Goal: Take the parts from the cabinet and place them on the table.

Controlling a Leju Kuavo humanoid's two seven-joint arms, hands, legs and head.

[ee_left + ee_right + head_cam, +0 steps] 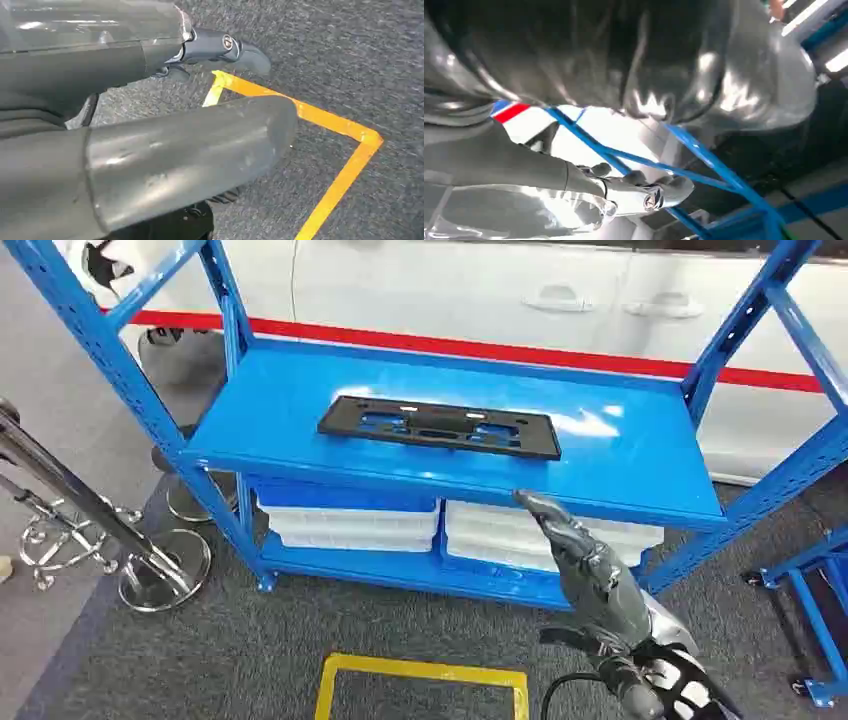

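A flat black rectangular plastic part [439, 427] lies mid-frame on the blue metal cabinet shelf [640, 465]. The right hand [580, 552], lower right, reaches up with fingers extended, holding nothing. The left hand [220, 50] hangs over grey carpet [350, 60], empty.

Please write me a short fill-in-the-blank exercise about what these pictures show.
1. The black part lies on the ____ cabinet's upper shelf.
2. Below that shelf sit ____ bins.
3. The right hand holds ____.
4. The tape on the carpet is ____.

Missing words: blue; white; nothing; yellow
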